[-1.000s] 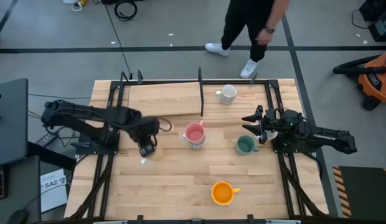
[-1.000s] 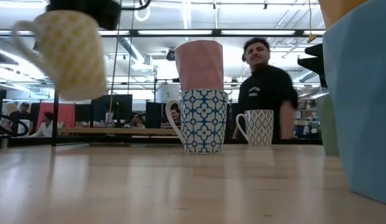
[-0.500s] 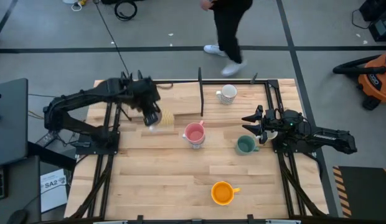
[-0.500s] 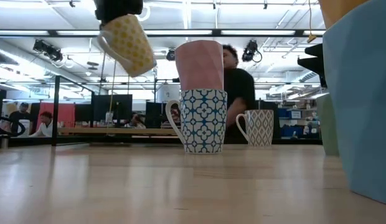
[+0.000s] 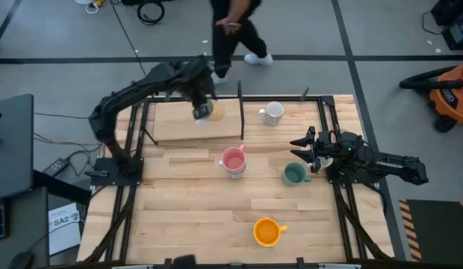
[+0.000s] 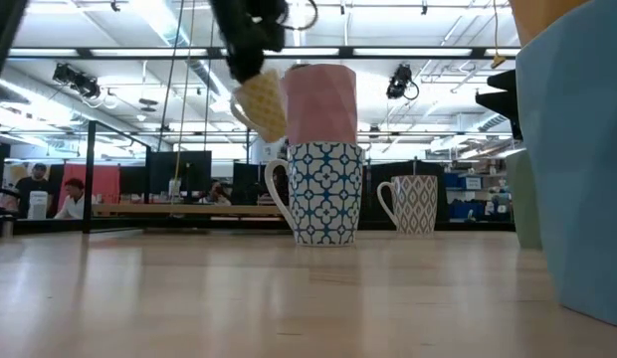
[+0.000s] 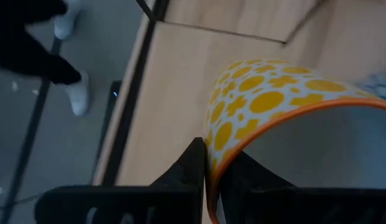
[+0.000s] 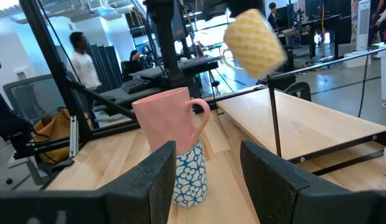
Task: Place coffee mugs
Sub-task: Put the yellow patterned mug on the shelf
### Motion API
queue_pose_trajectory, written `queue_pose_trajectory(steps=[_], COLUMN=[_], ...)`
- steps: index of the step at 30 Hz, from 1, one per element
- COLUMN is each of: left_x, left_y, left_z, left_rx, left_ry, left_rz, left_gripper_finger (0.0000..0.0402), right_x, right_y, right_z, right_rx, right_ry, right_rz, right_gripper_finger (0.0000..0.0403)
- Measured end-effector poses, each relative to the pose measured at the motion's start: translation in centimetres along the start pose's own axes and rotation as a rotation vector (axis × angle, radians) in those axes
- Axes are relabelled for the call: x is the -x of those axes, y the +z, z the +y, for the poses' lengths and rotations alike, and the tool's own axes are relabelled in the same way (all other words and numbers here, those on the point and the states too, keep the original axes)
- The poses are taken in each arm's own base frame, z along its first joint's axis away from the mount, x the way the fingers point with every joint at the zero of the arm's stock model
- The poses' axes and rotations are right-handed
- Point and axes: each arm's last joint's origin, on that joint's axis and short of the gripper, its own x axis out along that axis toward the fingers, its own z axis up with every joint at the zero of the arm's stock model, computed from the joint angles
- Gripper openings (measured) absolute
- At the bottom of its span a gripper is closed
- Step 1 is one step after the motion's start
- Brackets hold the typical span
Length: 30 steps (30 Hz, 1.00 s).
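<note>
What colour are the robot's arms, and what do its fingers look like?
Both arms are black and skinny, built from jointed tube-like pieces. The left arm and right arm look alike. Each right gripper finger is a dark wedge that tapers to a narrow tip. The left gripper looks as dark. No stickers or markings are visible.

An open-plan lab: exposed ceiling lights (image 6: 318, 50), monitor desks (image 6: 179, 169), floor cables (image 5: 149, 10), a shop vacuum (image 5: 448, 93).

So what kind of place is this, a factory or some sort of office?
Most likely a robotics lab or workshop in an open office. Two robot arms are mounted at a wooden table, desks with monitors fill the room behind, and an orange shop vacuum stands on the taped floor.
</note>
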Motion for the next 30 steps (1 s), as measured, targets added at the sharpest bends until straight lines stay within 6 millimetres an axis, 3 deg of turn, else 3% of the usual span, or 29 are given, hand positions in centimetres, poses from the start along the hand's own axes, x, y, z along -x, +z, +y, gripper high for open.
queue_pose_trajectory(steps=[8, 17, 22, 30], left_x=[-4.9, -10.2, -11.8, -12.6], left_y=[2.9, 3.0, 2.9, 3.3], left_z=[3.1, 4.3, 4.4, 4.8], left_rx=[-0.093, -0.158, -0.162, -0.150], left_ry=[0.054, 0.063, 0.071, 0.099], left_rz=[0.052, 0.167, 0.195, 0.156], left_gripper_finger=[0.0029, 0.0029, 0.0029, 0.0029], right_x=[0.0, 0.0, 0.0, 0.0], right_y=[0.0, 0.0, 0.0, 0.0], right_z=[0.0, 0.0, 0.0, 0.0], right_rx=[0.000, 0.000, 0.000, 0.000], right_ry=[0.000, 0.000, 0.000, -0.001], right_rz=[0.000, 0.000, 0.000, 0.000], right_gripper_finger=[0.0185, 0.0185, 0.0185, 0.0185])
